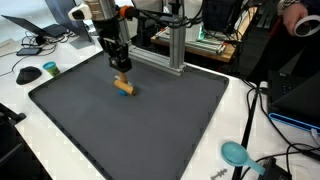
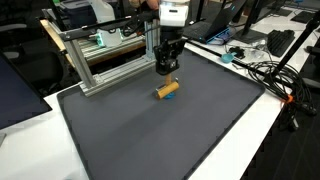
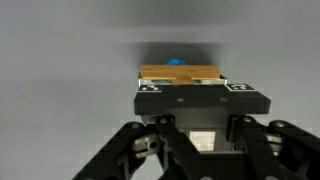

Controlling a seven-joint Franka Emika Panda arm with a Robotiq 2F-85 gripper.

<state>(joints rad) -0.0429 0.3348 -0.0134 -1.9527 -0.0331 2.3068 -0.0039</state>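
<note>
A short wooden roller (image 1: 123,87) with a handle sits right under my gripper (image 1: 121,68), low over the dark grey mat (image 1: 150,130). In both exterior views the arm comes straight down near the mat's far edge, the fingers reaching the roller's handle (image 2: 165,90). The wrist view shows the roller (image 3: 180,72) lying crosswise at the tips of my gripper (image 3: 195,88), a bit of blue beyond it. The jaws stand closed onto the roller's handle; the contact itself is hidden behind the black finger bar.
An aluminium frame (image 1: 170,50) stands just behind the gripper along the mat's far edge (image 2: 100,60). A teal scoop-like thing (image 1: 235,153) and cables (image 2: 262,70) lie on the white table beside the mat. A dark mouse (image 1: 28,73) sits off one corner.
</note>
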